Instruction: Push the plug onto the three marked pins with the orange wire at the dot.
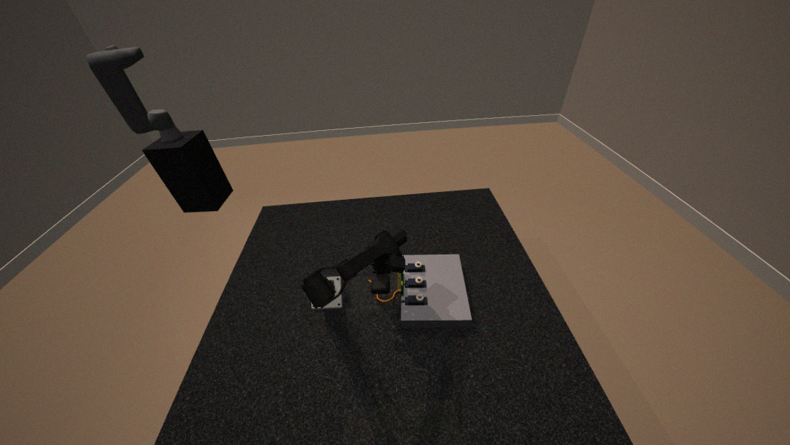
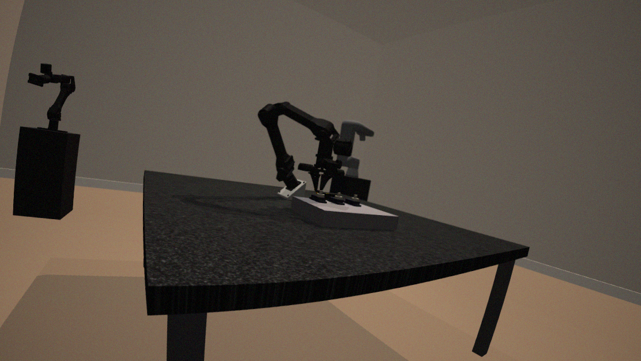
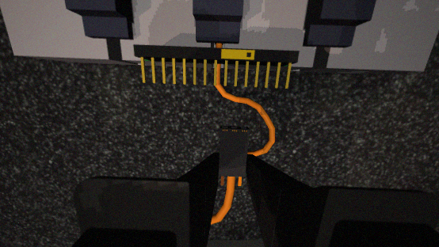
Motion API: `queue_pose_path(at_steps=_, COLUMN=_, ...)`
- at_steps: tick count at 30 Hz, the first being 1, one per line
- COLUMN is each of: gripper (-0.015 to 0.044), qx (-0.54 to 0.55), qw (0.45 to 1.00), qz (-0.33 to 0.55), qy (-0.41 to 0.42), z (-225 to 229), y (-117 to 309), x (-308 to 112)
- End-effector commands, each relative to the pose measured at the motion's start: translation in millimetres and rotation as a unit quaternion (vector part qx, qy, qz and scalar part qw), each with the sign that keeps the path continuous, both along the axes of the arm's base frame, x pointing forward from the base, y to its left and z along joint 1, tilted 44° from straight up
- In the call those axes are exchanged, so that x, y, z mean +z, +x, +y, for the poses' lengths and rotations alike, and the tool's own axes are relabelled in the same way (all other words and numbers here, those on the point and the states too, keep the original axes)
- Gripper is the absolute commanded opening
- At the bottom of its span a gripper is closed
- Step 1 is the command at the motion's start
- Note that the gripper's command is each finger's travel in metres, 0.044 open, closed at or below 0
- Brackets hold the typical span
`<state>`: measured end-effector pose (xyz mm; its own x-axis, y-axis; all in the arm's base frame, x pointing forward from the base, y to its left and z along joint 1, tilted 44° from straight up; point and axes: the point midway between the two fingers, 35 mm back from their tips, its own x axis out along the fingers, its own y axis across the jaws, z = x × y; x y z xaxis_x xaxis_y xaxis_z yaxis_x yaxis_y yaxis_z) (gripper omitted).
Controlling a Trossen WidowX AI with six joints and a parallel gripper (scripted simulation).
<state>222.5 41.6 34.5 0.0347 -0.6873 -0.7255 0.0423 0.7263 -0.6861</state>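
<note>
My gripper (image 3: 232,159) (image 2: 318,191) is shut on the dark flat plug (image 3: 233,146), gripping its sides. The plug's hole end faces the row of metal pins (image 3: 184,72) across a gap. The plug looks about square to the row, roughly in line with the marked pins. The yellow band (image 3: 234,54) has its dot at the right end. Behind the plug, a brownish stub shows left and an orange one right. The orange lead (image 3: 272,128) (image 1: 385,300) loops from the middle servo (image 3: 218,29) (image 1: 414,283) on the pale holder (image 1: 445,290) (image 2: 358,220). In the top view, the arm hides the fingertips.
Two more servos (image 3: 107,20) (image 3: 337,24) flank the middle one. Unmarked pins stand on both sides of the marked three. The arm's white base plate (image 1: 336,302) sits left of the holder on the dark table (image 1: 386,387) (image 2: 215,251). Another arm stands on a black pedestal (image 1: 190,176).
</note>
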Motion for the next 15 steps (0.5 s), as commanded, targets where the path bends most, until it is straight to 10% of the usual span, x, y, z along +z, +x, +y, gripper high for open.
queue_pose_path(at_steps=1, gripper=0.0000, qx=0.002, qw=1.000, qz=0.000, qy=-0.004, z=-2.7, y=17.7, x=0.4)
queue_pose_path(at_steps=15, gripper=0.0000, qx=0.002, qw=1.000, qz=0.000, qy=-0.004, z=-0.7, y=26.3, x=-1.4)
